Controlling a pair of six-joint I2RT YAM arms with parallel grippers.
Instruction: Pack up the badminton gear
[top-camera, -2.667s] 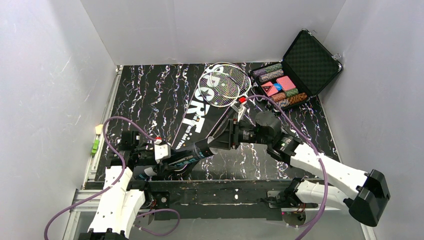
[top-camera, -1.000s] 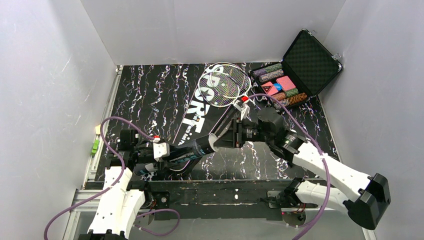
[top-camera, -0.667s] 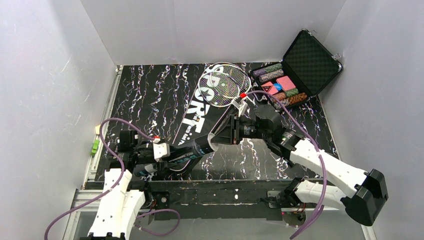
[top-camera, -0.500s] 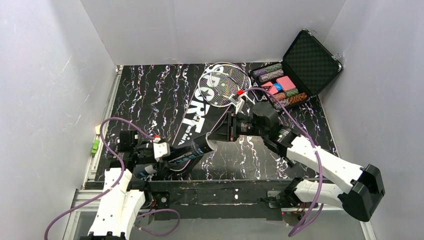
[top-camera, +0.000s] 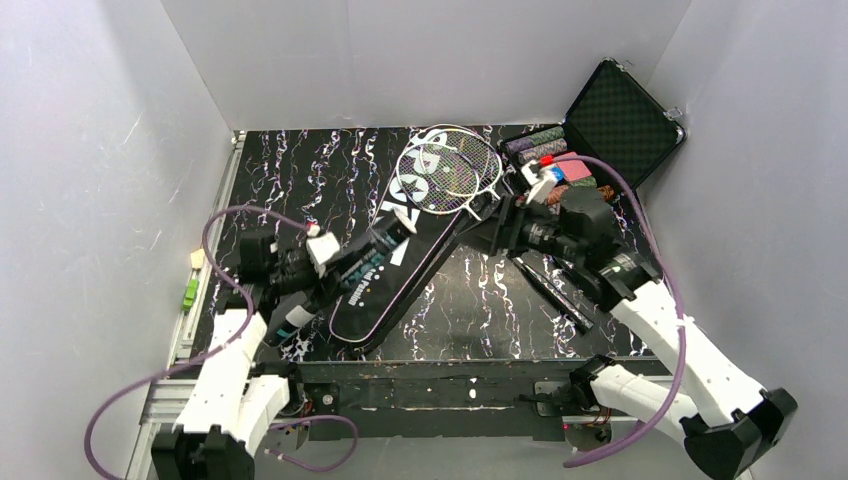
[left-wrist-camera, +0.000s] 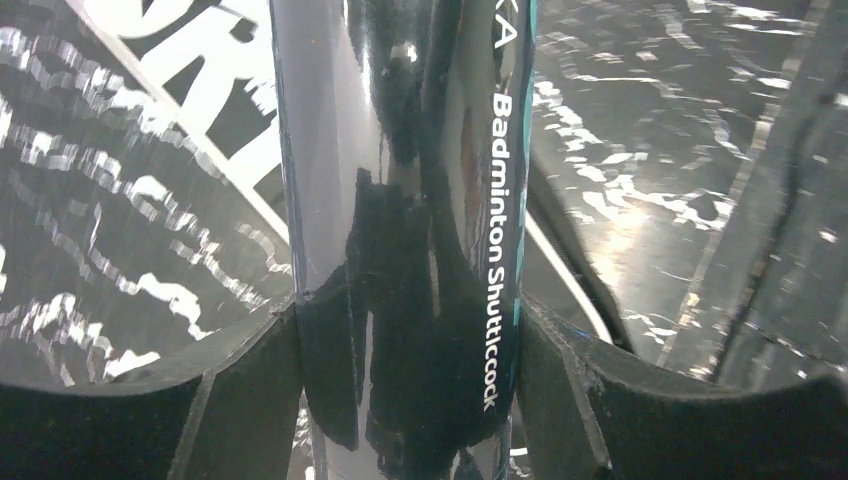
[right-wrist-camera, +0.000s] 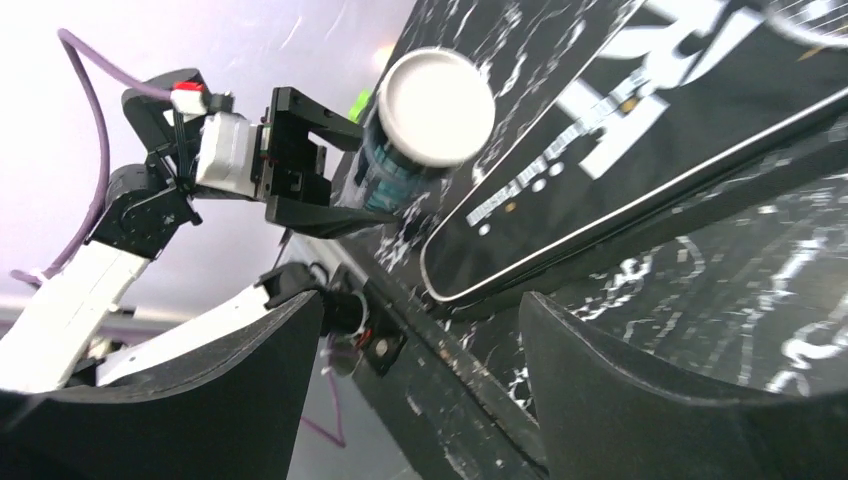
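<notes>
At centre left, left gripper (top-camera: 345, 268) clamps the glossy black cylindrical tube (left-wrist-camera: 400, 200); right gripper's (top-camera: 490, 228) jaws stand apart, empty.

Bright, even light from above, glare streaking the glossy tube (left-wrist-camera: 400, 200), its white cap (right-wrist-camera: 436, 106) blurred.

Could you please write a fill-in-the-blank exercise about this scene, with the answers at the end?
1. The left hand is closed on a long black ____.
2. White letters on it read Badminton ____.
3. The right hand is open and holds ____.
4. The chip case in the far corner stands ____.
Answers: tube; Shuttlecock; nothing; open.
</notes>
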